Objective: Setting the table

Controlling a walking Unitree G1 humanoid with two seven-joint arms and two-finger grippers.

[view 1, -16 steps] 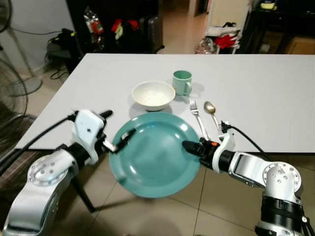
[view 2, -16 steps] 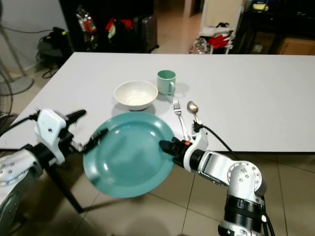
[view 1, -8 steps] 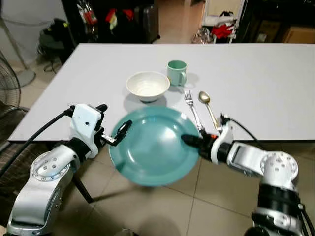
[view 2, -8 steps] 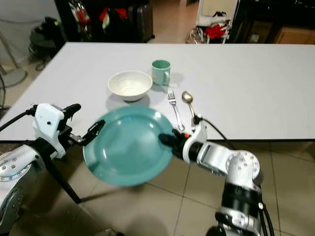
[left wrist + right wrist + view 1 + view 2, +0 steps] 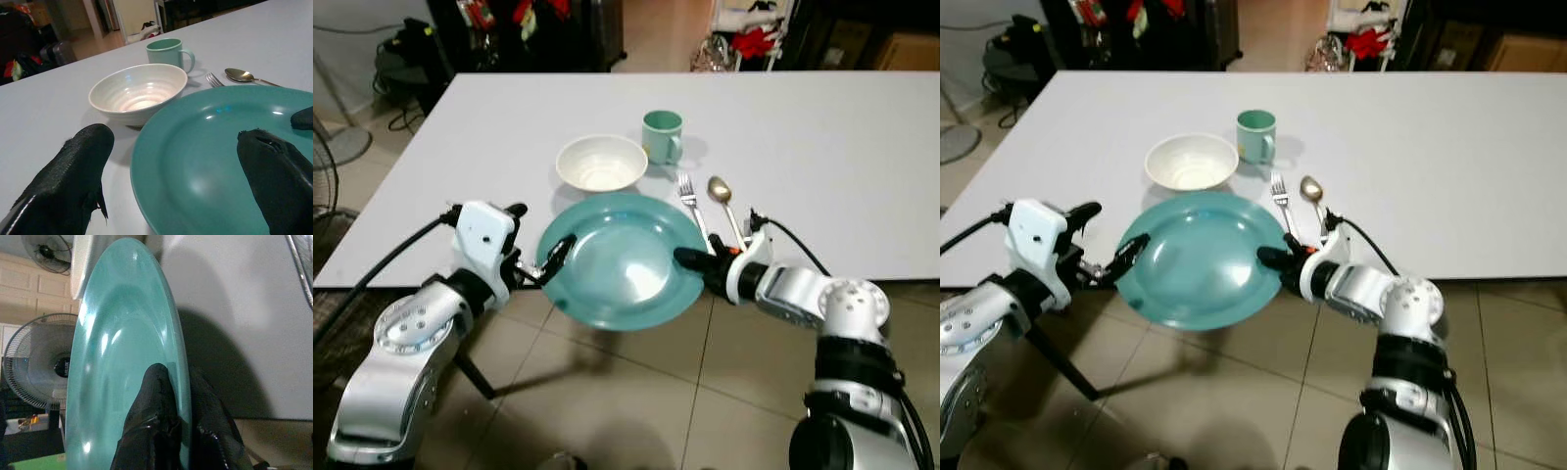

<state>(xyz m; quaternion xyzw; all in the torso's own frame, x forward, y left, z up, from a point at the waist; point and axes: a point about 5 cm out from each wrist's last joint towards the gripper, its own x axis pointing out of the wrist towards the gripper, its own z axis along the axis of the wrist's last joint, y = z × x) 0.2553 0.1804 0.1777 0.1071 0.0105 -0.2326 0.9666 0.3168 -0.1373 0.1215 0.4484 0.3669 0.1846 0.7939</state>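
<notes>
**Plate pinched at the desk's near edge**

The right hand [image 5: 1278, 262] is clamped on the near-right rim of the plate [image 5: 622, 259], one black finger above the rim and one below, as the right wrist view makes plain. The left hand [image 5: 548, 264] sits at the plate's opposite rim with its fingers [image 5: 78, 171] spread wide; one fingertip lies at the rim, but whether it actually touches is hard to tell. It grips nothing.

The plate spans the gap between the two hands. Its far part lies over the desk [image 5: 822, 147] while its near part juts past the desk's edge above the tiled floor [image 5: 636, 392].

Just beyond the right hand, the fork [image 5: 688, 194] and the spoon [image 5: 722, 196] lie side by side on the desk, handles pointing back toward that hand; the fork's handle runs close beside the plate's rim. Farther out from the left hand, past the plate, stands the bowl [image 5: 601, 163], close to the plate's far rim. The cup [image 5: 662, 136] stands just past the bowl, toward the right hand's side, upright with its handle turned toward the spoon.
</notes>
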